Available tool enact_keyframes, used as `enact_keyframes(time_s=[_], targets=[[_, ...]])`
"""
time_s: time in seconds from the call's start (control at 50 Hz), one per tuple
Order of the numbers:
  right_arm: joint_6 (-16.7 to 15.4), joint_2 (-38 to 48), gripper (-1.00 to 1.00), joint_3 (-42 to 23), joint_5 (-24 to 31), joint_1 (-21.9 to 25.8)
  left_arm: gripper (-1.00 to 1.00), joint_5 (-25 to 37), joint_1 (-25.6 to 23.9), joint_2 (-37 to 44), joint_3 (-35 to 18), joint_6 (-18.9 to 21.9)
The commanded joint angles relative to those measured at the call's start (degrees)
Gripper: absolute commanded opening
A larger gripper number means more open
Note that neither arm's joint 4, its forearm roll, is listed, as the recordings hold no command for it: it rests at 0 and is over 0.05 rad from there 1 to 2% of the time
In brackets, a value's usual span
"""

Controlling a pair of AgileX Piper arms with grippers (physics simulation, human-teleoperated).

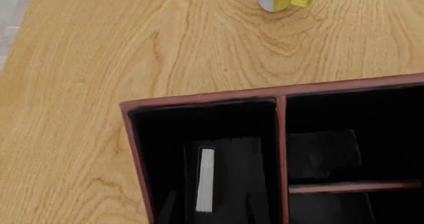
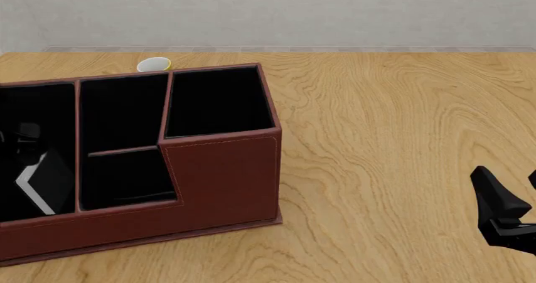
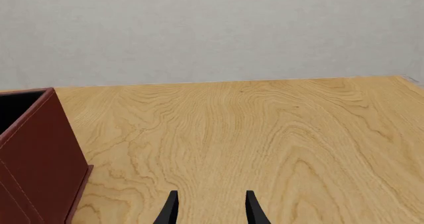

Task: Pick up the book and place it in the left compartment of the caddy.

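Standing inside the left compartment point(image 2: 37, 107) of the caddy point(image 2: 222, 176): the book point(image 2: 35, 184), tilted in the front view, with its white chevron of page edges turned toward the camera and its lower end hidden behind the low front wall

Seen from the left wrist view as a dark slab with one pale strip of pages point(image 1: 206, 179), well inside the end bay and clear of the reddish partition beside it

Left gripper point(image 1: 210, 211) hanging over that bay, its fingertips point(image 1: 168, 208) parted, one on either side of the book, dark on dark; no visible pinch on the cover, though contact on the far finger hard to judge

Right gripper point(image 2: 514, 198) low at the near right of the table point(image 2: 393, 138), well apart from the caddy, fingers point(image 3: 171, 206) spread and holding nothing, with bare wood between them in the right wrist view

Middle bay split by a crossbar point(image 2: 124, 150); tall square end bay point(image 2: 218, 101) to its right

Beyond the caddy's back wall, upright: yellow mug point(image 2: 155, 64), open mouth facing up, handle visible from the left wrist
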Motion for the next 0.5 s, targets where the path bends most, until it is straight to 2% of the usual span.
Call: enact_keyframes(time_s=[0.02, 0.5], targets=[[0.0, -0.2, 1.0, 0.0, 0.1, 0.0, 1.0, 1.3, 0.1, -1.9, -0.6, -0.1], [0.5, -1.1, 1.0, 0.0, 0.7, -0.1, 1.0, 4.6, -0.6, -5.9, -3.0, -0.8]])
